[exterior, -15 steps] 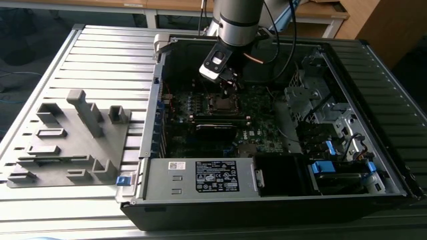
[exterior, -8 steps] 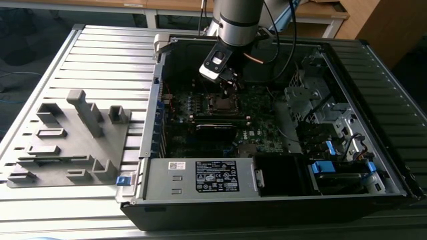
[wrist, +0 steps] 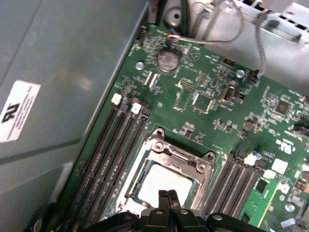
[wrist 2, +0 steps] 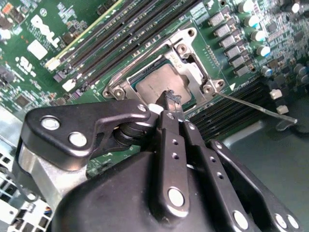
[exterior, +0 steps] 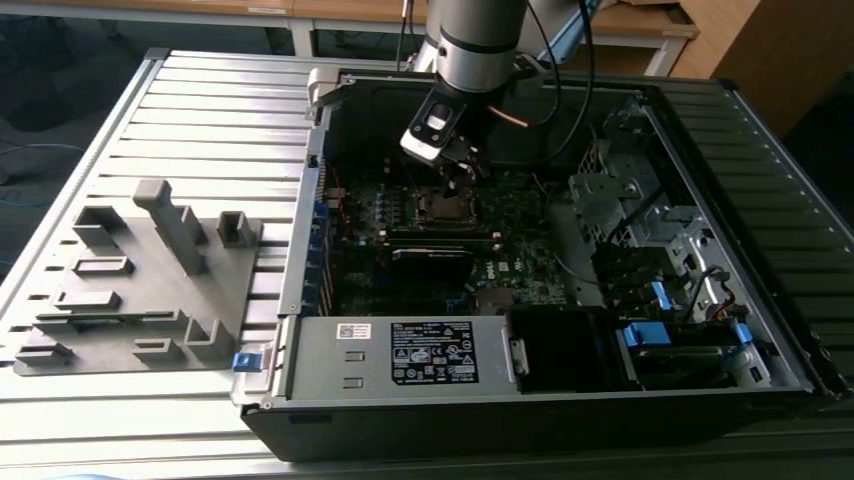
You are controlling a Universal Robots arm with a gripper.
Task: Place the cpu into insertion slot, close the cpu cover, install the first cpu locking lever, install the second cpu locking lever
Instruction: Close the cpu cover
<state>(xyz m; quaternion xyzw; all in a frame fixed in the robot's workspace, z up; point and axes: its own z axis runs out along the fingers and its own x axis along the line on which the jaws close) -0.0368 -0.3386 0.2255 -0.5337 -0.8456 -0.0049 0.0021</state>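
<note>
The gripper (wrist: 168, 195) had its fingers pressed together, holding nothing, its tip hovering just over the cpu (wrist: 164, 178). The cpu sat in the socket, its grey top showing through the opening of the cover (wrist: 181, 155), which lay flat around it. In the second wrist view a thin lever (wrist 2: 256, 108) stuck out from a socket corner, away from the frame. Memory slots (wrist: 106, 154) ran beside the socket on the motherboard (wrist: 203, 87). In the exterior view the arm reached down into the open case (exterior: 534, 400).
</note>
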